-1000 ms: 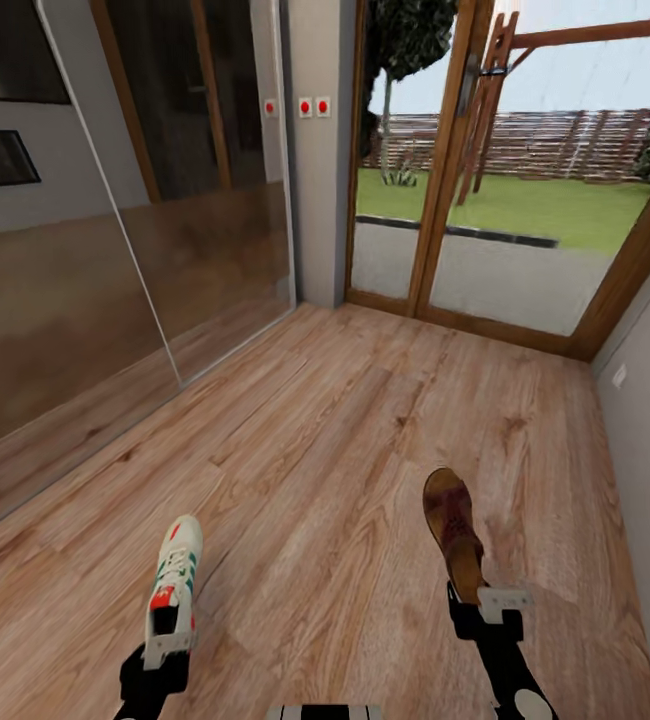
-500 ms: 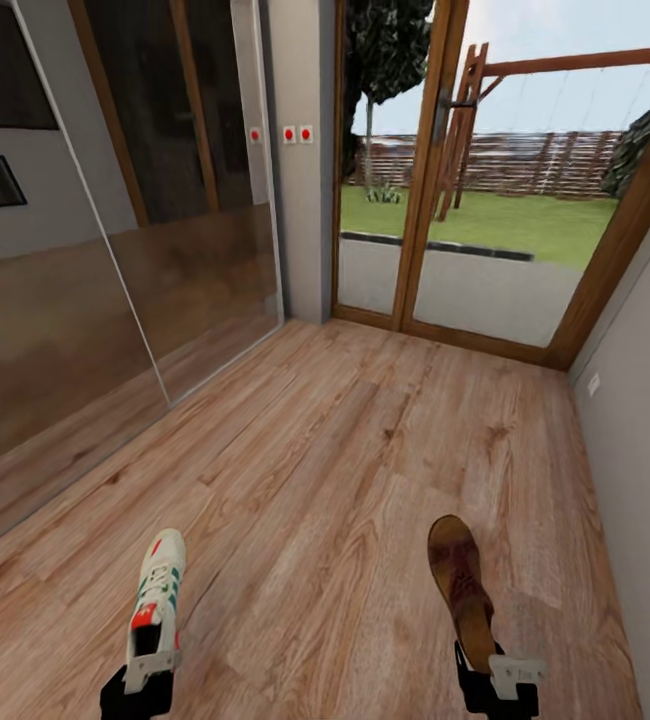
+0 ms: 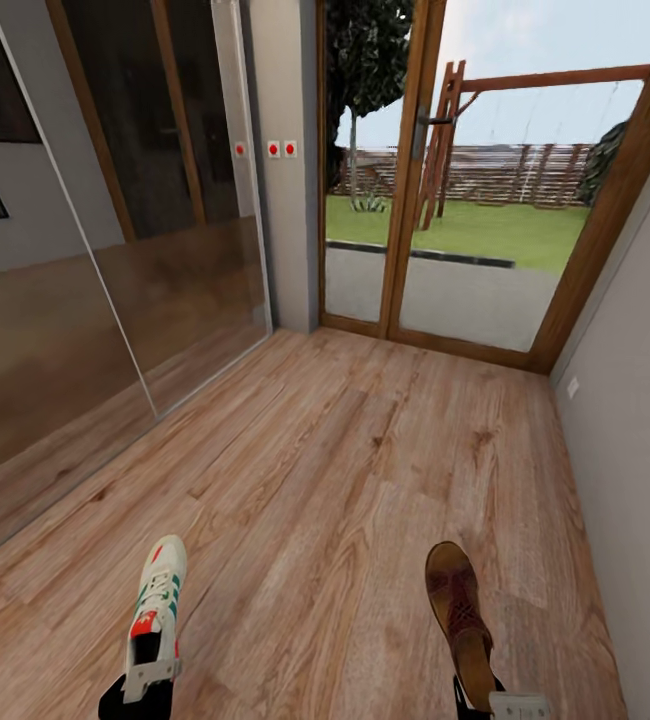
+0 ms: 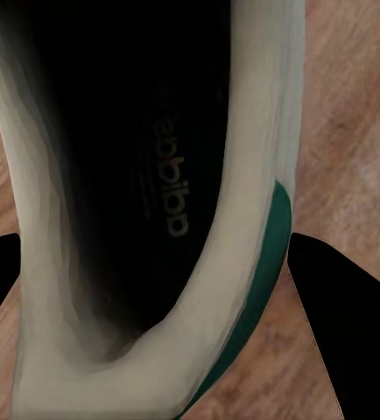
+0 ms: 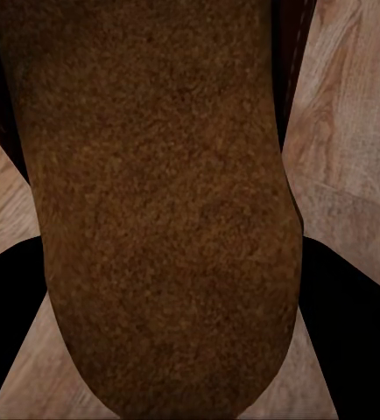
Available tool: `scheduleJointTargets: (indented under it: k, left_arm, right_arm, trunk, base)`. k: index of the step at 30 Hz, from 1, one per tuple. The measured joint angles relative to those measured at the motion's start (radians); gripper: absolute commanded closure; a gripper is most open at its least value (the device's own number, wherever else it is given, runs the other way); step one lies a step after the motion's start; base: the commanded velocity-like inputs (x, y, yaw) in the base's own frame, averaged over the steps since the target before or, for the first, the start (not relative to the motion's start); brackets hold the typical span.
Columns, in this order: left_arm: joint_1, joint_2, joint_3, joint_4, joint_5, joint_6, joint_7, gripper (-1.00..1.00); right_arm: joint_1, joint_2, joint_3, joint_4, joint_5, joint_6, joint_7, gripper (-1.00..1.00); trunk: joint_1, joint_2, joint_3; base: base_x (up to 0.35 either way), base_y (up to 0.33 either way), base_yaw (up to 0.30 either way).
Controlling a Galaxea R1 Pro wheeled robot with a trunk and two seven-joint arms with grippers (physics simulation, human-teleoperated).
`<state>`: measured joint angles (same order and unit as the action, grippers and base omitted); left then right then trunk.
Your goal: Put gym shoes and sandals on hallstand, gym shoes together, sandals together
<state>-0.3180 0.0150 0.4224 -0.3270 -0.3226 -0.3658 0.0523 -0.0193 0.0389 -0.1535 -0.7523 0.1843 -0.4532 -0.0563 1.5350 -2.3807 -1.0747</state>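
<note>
Nearest, at 7 o'clock in the head view, left gripper is clamped on the heel of a gym shoe, toe pointing to 12 o'clock, held above the corridor floor. Left wrist view: dark insole, green heel patch, black fingers either side of the heel. At 5 o'clock, right gripper grips a sandal by the heel; right wrist view shows tan footbed between fingers. Farther, 10 o'clock: glass panels. Farthest, 12 to 1 o'clock: glazed wooden door, lawn and fence beyond.
</note>
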Motion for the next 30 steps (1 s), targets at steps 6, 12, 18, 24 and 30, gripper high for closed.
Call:
scheduleJointTargets:
  k: [6,12,18,24,30]
  left_arm:
    - [0.006,-0.003,-0.003,-0.003,-0.001,-0.001,-0.002,1.00]
    - [0.010,-0.006,-0.002,-0.008,-0.001,-0.001,-0.003,1.00]
    - [0.010,-0.007,-0.002,-0.009,-0.001,-0.001,-0.008,1.00]
    - [0.010,-0.007,0.001,-0.004,0.004,-0.001,-0.010,1.00]
    - [0.011,-0.007,-0.002,-0.001,0.016,-0.001,-0.012,1.00]
  right_arm:
    - [0.000,0.000,0.000,0.022,0.000,-0.036,0.000,1.00]
    - [0.000,0.000,0.000,0.030,0.001,-0.044,0.000,1.00]
    - [0.000,0.000,-0.001,0.066,0.000,-0.046,0.000,1.00]
    - [0.000,-0.001,-0.003,0.090,0.000,-0.046,0.000,1.00]
    - [0.000,-0.005,-0.005,0.093,-0.002,-0.045,-0.001,1.00]
  trunk:
    - [0.000,0.000,0.009]
    - [0.000,0.000,0.019]
    - [0.000,0.000,0.028]
    - [0.000,0.000,0.037]
    - [0.000,0.000,0.047]
  base:
    - [0.000,0.000,-0.092]
    - [0.000,0.000,-0.091]
    - [0.000,0.000,-0.091]
    - [0.000,0.000,-0.091]
    - [0.000,0.000,-0.090]
